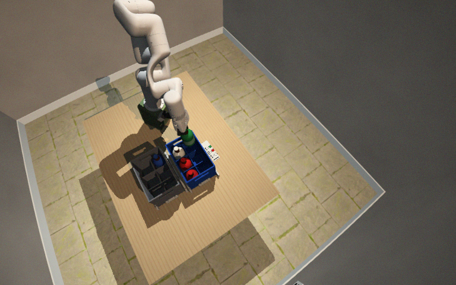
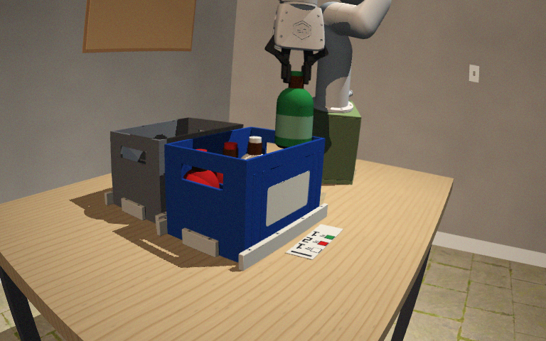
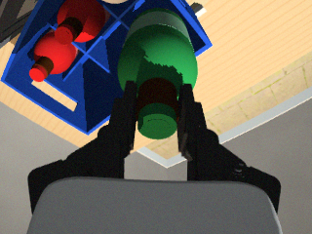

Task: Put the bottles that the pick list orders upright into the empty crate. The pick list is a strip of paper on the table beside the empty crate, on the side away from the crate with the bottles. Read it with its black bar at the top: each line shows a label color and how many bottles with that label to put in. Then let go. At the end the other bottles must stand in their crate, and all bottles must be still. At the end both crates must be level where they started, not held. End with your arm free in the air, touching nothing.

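Green bottle (image 1: 188,138) (image 2: 294,124) (image 3: 161,58): upright over blue crate (image 1: 203,179) (image 2: 209,209) (image 3: 97,102), unreleased
Gripper (image 1: 183,131) (image 2: 296,75) (image 3: 157,97): pinching its neck
White bottle (image 1: 178,152) (image 2: 254,147) (image 3: 116,1), two red bottles (image 1: 184,163) (image 2: 229,149) (image 3: 83,19): inside (matching the pick list (image 1: 209,150) (image 2: 313,241))
Blue bottle (image 1: 157,161): in gray crate (image 1: 168,196) (image 2: 136,177)
Left: lower, release

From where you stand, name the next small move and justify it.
Probably lower the green bottle straight down: the gripper holds it upright by the neck, its base barely below the blue crate's rim, over a free corner compartment.
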